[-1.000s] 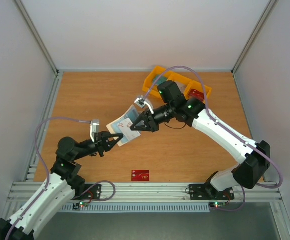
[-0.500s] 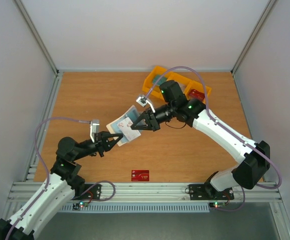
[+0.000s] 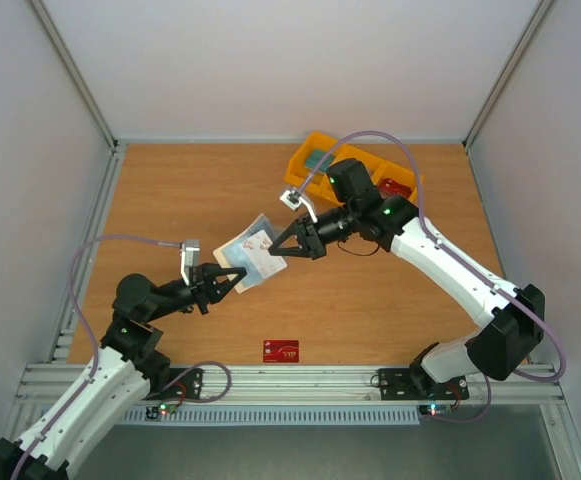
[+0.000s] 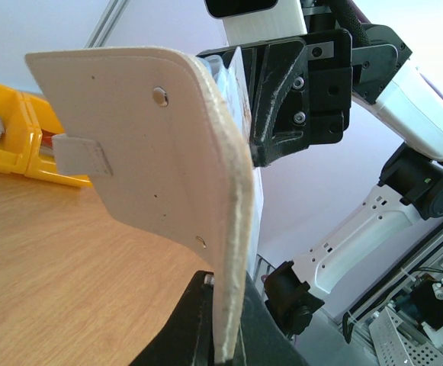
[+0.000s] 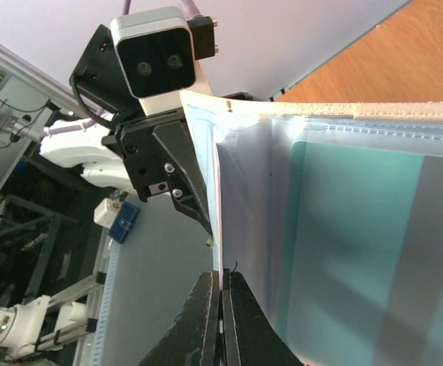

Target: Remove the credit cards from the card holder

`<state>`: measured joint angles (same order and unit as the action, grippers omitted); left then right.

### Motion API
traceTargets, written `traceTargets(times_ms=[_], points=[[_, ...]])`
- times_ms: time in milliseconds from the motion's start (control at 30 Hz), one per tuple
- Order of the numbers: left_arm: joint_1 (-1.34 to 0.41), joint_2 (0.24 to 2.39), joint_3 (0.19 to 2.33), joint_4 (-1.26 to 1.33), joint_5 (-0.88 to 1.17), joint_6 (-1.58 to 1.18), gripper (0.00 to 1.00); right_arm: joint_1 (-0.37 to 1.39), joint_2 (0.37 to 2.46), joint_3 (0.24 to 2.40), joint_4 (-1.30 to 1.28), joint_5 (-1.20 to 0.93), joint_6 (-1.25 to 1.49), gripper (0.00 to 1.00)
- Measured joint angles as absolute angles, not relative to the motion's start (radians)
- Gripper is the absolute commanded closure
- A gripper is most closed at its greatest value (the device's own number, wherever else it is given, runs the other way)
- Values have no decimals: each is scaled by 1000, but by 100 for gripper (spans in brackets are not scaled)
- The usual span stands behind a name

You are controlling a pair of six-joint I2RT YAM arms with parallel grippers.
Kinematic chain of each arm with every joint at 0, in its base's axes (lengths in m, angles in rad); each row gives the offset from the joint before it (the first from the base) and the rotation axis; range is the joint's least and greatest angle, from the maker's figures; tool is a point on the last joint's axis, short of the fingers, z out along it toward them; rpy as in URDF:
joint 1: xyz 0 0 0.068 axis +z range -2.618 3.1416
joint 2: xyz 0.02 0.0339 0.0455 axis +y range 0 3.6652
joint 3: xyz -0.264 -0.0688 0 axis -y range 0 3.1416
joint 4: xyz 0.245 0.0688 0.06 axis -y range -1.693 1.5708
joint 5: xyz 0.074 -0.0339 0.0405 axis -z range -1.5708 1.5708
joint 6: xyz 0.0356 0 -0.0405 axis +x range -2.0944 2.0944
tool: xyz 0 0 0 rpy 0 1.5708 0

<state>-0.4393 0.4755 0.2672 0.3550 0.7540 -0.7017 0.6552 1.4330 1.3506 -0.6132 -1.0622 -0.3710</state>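
The cream-white card holder (image 3: 242,245) hangs in the air between the arms, and my left gripper (image 3: 237,276) is shut on its lower edge. In the left wrist view its outer face (image 4: 152,145) stands upright with the snap tab (image 4: 80,156) on the left, clamped at the left gripper (image 4: 223,335). My right gripper (image 3: 279,252) is shut on a pale credit card (image 3: 266,264) at the holder's open side. Seen edge-on, this card (image 5: 218,229) runs up from the right gripper (image 5: 222,305); a teal card (image 5: 358,252) sits in a clear pocket. A red credit card (image 3: 281,350) lies on the table.
A yellow three-compartment bin (image 3: 310,152) stands at the back right of the table, with a red item (image 3: 395,187) in its right end. The left arm's wrist camera (image 5: 156,61) is close behind the holder. Grey walls enclose the table on three sides.
My right gripper has drawn back a little to the right, bringing the pale card with it. The left gripper and the holder have stayed put.
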Motion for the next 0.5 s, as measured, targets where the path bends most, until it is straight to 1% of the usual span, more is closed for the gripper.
traceTargets(times_ms=[200, 367, 500], points=[[-439, 470, 267, 349, 747, -701, 100, 612, 1411, 1343, -613, -1016, -354, 99], [-439, 450, 267, 332, 713, -698, 100, 443, 1341, 1316, -599, -920, -258, 99], [-438, 429, 267, 297, 663, -698, 100, 340, 1312, 1316, -560, -750, -99, 99]])
